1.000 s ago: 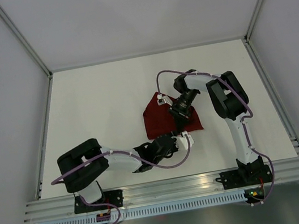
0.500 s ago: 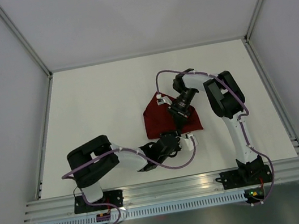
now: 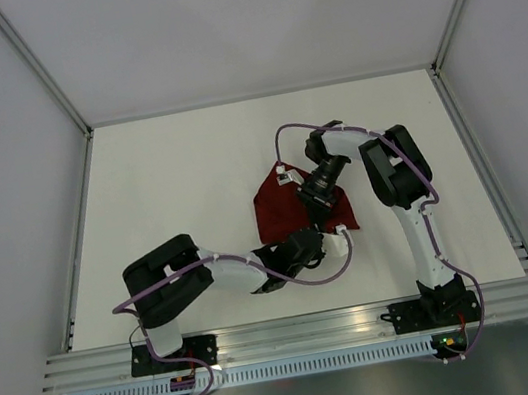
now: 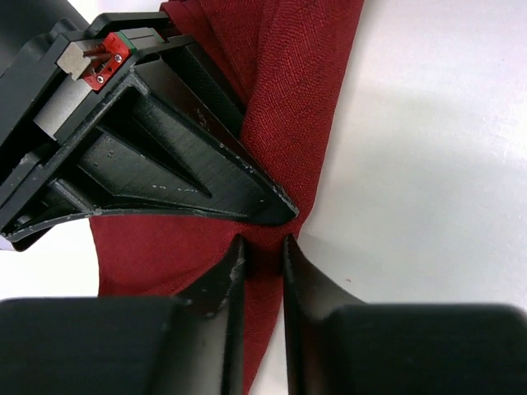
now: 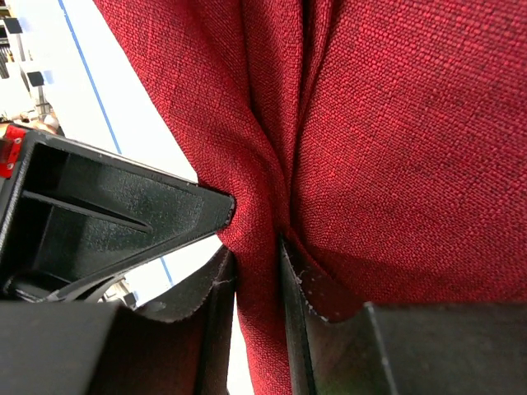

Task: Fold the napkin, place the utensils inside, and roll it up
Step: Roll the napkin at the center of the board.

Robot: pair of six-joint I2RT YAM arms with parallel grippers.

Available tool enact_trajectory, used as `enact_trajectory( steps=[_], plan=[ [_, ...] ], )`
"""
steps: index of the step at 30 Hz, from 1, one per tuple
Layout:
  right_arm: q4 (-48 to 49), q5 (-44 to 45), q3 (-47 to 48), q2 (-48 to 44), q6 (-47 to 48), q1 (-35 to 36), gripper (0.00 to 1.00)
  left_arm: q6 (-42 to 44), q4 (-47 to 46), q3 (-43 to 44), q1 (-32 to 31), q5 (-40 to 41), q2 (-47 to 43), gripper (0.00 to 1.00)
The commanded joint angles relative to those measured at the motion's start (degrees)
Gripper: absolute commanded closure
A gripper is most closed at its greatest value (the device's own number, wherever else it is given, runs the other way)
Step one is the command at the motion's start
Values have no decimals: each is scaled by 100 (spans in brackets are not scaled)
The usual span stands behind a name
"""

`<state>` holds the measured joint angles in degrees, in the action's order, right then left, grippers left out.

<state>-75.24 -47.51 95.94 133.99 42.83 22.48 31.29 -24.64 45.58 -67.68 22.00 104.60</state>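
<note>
The dark red napkin (image 3: 275,212) lies bunched on the white table, right of centre. My right gripper (image 3: 327,215) comes down onto the napkin's near right part and is shut on a raised fold of the napkin (image 5: 395,123); my right gripper (image 5: 259,267) has cloth filling the gap between its fingers. My left gripper (image 3: 335,233) reaches in from the near left and meets it tip to tip. My left gripper (image 4: 262,253) is shut on the same ridge of the napkin (image 4: 288,99), just below the right gripper's black finger (image 4: 181,173). The utensils are out of view.
A metal rail (image 3: 307,330) runs along the near edge of the table, and frame posts (image 3: 78,239) line both sides. Purple cables (image 3: 285,138) loop from both arms above the table. Bare white table (image 3: 169,173) lies left of and behind the napkin.
My left arm slid right to the napkin's near right edge, and its jaws narrowed onto the cloth fold. The right gripper stayed where it was, holding the napkin.
</note>
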Motion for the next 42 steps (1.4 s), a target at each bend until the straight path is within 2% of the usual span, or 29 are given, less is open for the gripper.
enact_trajectory(
  steps=[1,4,13,19,22,31,38,42],
  plan=[
    [686,1024,-84,312,156,37,65,-676,943,223,114,-697,351,84],
    [721,1006,-119,277,147,37,63,-817,1119,267,193,-960,325,97],
    [1415,963,-559,-619,-116,28,38,-1327,1611,267,633,-2173,184,98],
    [2065,699,-875,-1375,-600,-173,35,-1643,1770,285,888,-2788,140,98],
    [2487,542,-1094,-1727,-837,-498,35,-1836,1840,311,1063,-3166,131,98],
    [4139,383,-2192,-3071,-1285,-1149,34,-2328,1990,478,1546,-4291,324,98],
    [5343,435,-3693,-4678,-646,-1325,29,-2706,2244,750,2057,-5467,701,98],
    [5573,461,-4363,-5268,-110,-1273,28,-2839,2455,1013,2338,-6084,1044,98]
  ],
)
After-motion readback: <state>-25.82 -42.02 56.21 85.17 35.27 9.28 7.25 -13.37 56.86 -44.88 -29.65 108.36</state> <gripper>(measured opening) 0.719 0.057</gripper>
